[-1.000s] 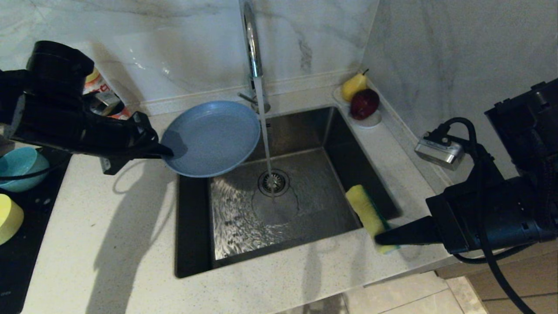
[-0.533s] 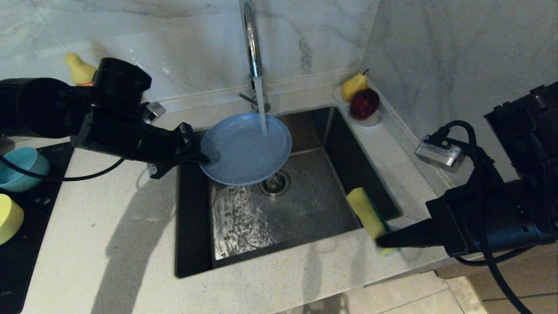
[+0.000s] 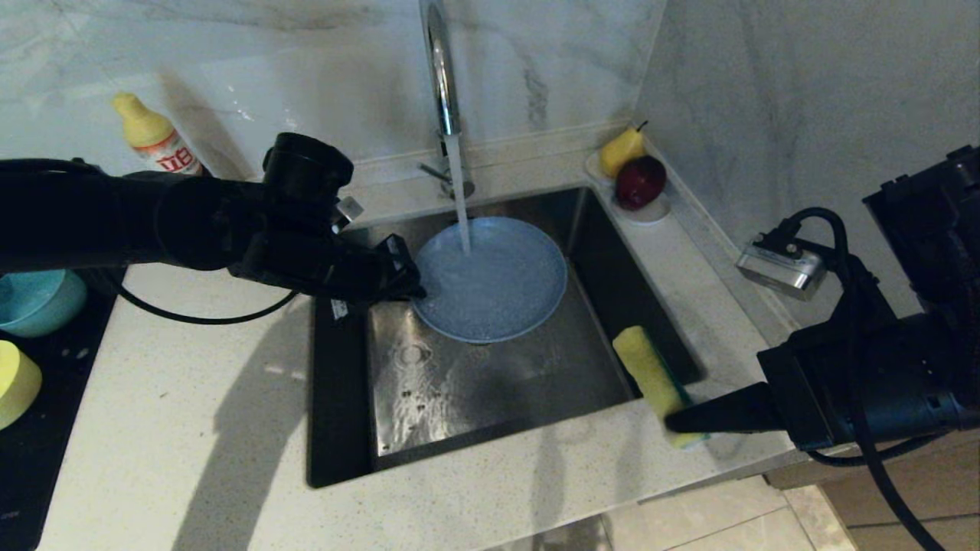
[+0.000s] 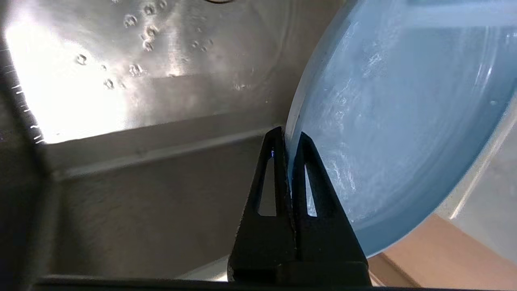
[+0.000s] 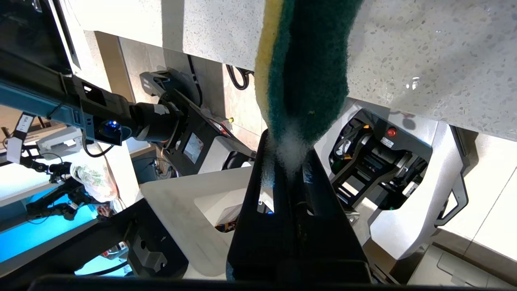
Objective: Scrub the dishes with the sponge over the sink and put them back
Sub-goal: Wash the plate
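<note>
My left gripper (image 3: 417,289) (image 4: 287,139) is shut on the left rim of the grey-blue plate (image 3: 494,279) (image 4: 387,121). I hold the plate tilted over the sink (image 3: 475,383), and the running tap's water falls onto its face. My right gripper (image 3: 668,419) (image 5: 287,139) stays shut on the near end of the sponge (image 3: 651,375) (image 5: 307,68), green and yellow, over the sink's front right corner. On the dark surface at the far left sit the teal bowl (image 3: 34,302) and the yellow bowl (image 3: 15,383).
The chrome tap (image 3: 442,84) stands behind the sink with water running. A white saucer (image 3: 651,210) with a pear and a red apple sits on the back right counter. A yellow-capped bottle (image 3: 153,141) stands at the back left. Pale speckled counter (image 3: 191,398) surrounds the sink.
My left arm has swung right, carrying the plate from the sink's back left edge to under the water stream. The bottle behind the arm now shows. My right gripper and sponge have stayed put.
</note>
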Robot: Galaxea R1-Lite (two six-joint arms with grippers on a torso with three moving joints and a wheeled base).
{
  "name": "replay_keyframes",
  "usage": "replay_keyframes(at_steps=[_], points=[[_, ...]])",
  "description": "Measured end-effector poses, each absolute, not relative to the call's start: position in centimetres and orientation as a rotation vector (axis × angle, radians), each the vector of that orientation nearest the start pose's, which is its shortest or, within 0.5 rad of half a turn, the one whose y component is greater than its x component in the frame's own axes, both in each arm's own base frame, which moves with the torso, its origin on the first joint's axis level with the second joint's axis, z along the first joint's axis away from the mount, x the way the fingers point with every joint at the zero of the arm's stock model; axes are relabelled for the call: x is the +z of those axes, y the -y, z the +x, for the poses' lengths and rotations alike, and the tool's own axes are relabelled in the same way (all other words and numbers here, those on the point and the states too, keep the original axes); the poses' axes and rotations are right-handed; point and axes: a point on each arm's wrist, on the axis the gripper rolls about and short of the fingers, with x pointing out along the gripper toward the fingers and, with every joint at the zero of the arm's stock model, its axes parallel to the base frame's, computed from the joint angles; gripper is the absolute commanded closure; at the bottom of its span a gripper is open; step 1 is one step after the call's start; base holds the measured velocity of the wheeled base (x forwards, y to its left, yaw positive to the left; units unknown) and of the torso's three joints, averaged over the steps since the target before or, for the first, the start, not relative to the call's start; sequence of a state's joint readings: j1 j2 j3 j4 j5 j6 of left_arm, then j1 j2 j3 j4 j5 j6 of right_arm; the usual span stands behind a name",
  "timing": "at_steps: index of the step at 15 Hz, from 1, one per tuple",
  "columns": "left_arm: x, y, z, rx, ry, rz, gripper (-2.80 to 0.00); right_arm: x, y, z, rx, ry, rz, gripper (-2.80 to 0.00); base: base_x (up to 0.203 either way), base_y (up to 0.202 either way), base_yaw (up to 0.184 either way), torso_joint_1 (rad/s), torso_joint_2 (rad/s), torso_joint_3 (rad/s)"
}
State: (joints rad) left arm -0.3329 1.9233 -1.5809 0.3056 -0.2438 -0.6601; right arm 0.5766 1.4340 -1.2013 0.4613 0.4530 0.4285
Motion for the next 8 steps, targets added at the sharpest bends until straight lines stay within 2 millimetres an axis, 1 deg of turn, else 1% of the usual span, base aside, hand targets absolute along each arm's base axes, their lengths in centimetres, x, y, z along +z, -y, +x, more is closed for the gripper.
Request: replay_keyframes(at_steps=[4, 6, 8], points=[[22.1, 15.0, 35.2, -0.350, -0.854, -0.572, 0.00, 26.6, -13.0, 18.3, 0.806, -0.919, 0.326, 0.00, 0.000, 0.000, 0.000, 0.000, 0.00, 0.000], [21.7, 15.1, 35.2, -0.328, -0.859, -0.565, 0.00, 26.6, -13.0, 18.3, 0.807, -0.918, 0.326, 0.00, 0.000, 0.000, 0.000, 0.000, 0.00, 0.000], [21.6, 14.7, 35.4, -0.245, -0.820, -0.546, 0.00, 26.6, -13.0, 18.3, 0.805, -0.920, 0.327, 0.00, 0.000, 0.000, 0.000, 0.000, 0.00, 0.000]])
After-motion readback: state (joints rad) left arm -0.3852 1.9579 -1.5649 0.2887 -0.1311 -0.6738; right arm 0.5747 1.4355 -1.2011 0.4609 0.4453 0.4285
